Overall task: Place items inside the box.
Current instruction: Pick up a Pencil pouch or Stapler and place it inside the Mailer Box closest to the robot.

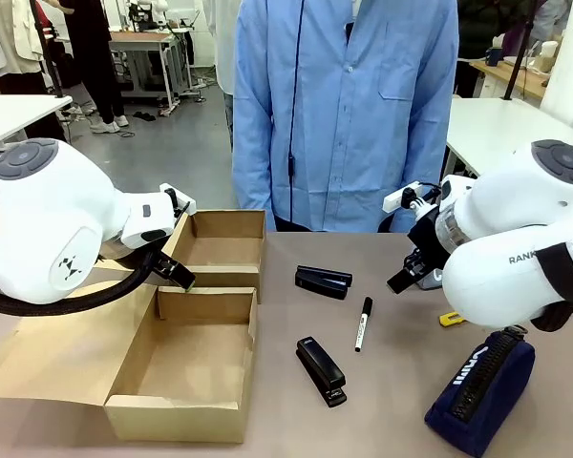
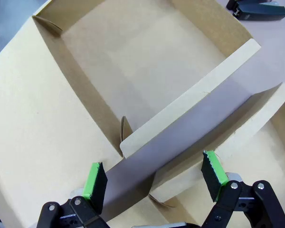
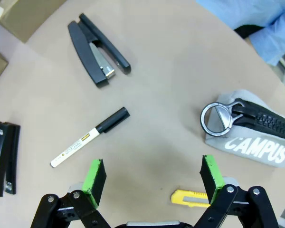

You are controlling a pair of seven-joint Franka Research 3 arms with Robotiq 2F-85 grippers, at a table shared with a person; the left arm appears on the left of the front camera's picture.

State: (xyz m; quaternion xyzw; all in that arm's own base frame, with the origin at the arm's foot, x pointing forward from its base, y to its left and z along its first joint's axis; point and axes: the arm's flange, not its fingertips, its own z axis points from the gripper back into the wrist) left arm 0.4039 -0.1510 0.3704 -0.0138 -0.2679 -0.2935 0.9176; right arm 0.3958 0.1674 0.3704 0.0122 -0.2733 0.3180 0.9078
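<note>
On matte tan table (image 1: 392, 405), outside long plain cardboard box (image 1: 172, 420): far stapler (image 1: 323, 281) and near stapler (image 1: 322, 370), both glossy black; slim white-banded marker (image 1: 364, 324); soft navy zip pouch (image 1: 477, 391). Left pincer (image 2: 154, 175): released, spread over thin cardboard flap (image 2: 190, 114). Right pincer (image 3: 152, 173): released, empty, above yellow cutter (image 3: 190, 198).

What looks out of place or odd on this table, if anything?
Nothing is spilled or broken. One stapler lies on its side, hinged partly open, with its metal insides showing, unlike the other, which is closed. The left gripper stands open astride a cardboard flap of a box, without pinching it.
</note>
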